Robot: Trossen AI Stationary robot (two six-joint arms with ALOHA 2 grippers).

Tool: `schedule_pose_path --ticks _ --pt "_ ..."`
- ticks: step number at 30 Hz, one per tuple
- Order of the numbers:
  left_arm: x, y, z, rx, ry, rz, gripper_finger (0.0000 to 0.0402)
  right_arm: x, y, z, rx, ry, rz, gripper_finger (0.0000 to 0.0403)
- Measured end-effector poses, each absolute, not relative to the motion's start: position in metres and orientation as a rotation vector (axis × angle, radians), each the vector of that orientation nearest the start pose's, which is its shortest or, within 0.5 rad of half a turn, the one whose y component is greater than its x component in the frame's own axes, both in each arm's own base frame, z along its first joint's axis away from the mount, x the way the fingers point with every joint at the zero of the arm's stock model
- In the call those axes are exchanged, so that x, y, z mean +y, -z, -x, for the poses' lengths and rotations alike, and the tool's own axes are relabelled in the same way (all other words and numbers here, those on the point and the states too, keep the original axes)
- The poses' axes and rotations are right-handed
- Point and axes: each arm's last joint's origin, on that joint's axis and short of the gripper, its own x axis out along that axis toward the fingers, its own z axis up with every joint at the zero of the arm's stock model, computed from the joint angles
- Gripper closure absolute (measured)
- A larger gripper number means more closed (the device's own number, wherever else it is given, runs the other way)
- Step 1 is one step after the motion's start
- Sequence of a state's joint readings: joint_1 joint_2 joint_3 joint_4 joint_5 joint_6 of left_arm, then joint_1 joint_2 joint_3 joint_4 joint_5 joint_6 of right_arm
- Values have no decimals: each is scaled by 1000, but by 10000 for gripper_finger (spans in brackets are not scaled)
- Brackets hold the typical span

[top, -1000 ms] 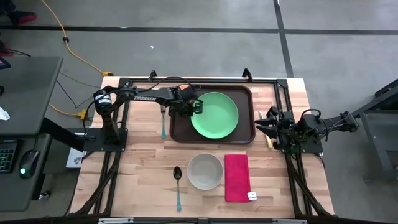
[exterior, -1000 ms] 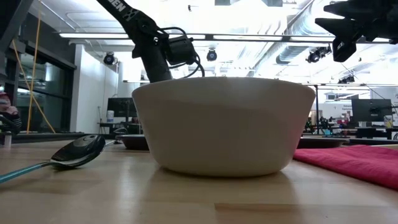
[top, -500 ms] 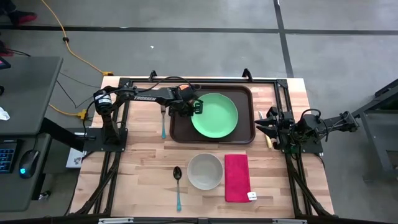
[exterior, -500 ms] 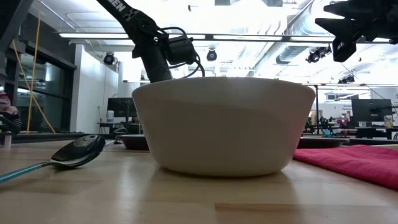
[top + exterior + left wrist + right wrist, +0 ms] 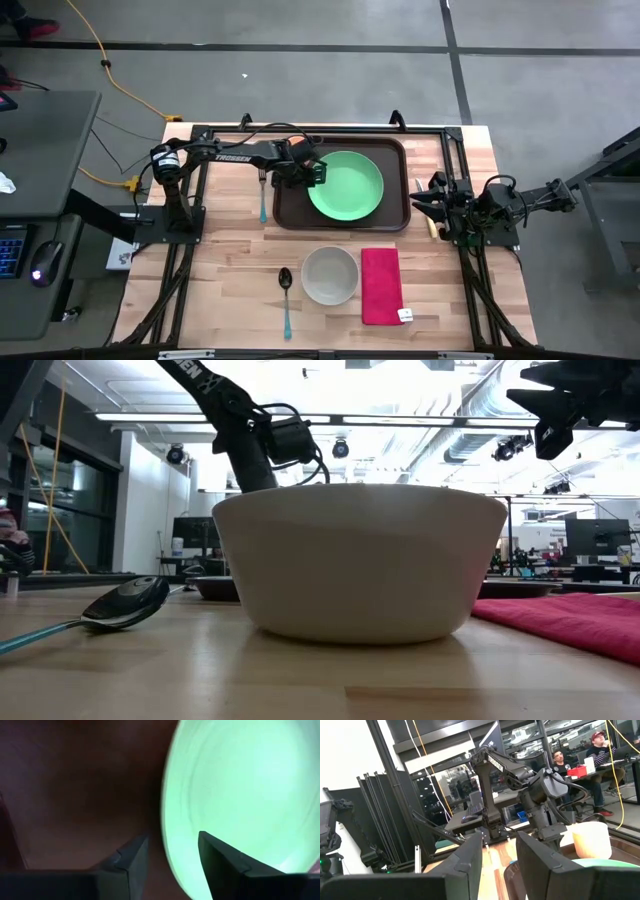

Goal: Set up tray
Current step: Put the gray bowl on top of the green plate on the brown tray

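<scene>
Left gripper [image 5: 172,857] (fingers parted) seemingly straddles green plate's [image 5: 346,185] rim on tray [image 5: 292,212].

Two dark jointed arms, the left arm [image 5: 235,156] lettered in white, black cables looping at its wrist.

Your left arm reaches across the far side of the bench, left gripper [image 5: 318,172] pointed down, jaws parted. Your right arm sits folded at the right edge, right gripper [image 5: 418,201] raised, jaws slightly apart.
</scene>
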State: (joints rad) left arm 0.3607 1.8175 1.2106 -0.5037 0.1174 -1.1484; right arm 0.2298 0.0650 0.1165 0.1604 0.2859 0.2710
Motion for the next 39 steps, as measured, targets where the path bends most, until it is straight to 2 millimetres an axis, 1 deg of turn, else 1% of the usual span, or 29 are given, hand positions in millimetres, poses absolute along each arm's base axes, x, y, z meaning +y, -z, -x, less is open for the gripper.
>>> schedule_pose_path --ticks 4,7,11,16,23,27,33,39 --pt "124 -183 -341 870 -797 1308 188 13 -213 -91 -211 28 -324 304" --pt "122 -188 -340 883 -752 1336 184 13 -213 -91 -211 27 -324 304" --pt "119 -199 -333 891 -751 1339 184 13 -213 -91 -210 28 -324 304" --pt "113 -219 -323 884 -718 1330 190 13 -213 -91 -205 28 -323 304" --pt "90 -244 -321 853 -601 1256 192 13 -213 -91 -204 22 -322 304" --pt "77 -252 -320 855 -540 1218 192 13 -213 -91 -204 22 -325 304" --pt "55 -258 -323 901 -427 1212 192 13 -212 -91 -204 20 -341 304" --pt "33 -259 -326 970 -257 1126 192 13 -213 -91 -204 20 -340 304"
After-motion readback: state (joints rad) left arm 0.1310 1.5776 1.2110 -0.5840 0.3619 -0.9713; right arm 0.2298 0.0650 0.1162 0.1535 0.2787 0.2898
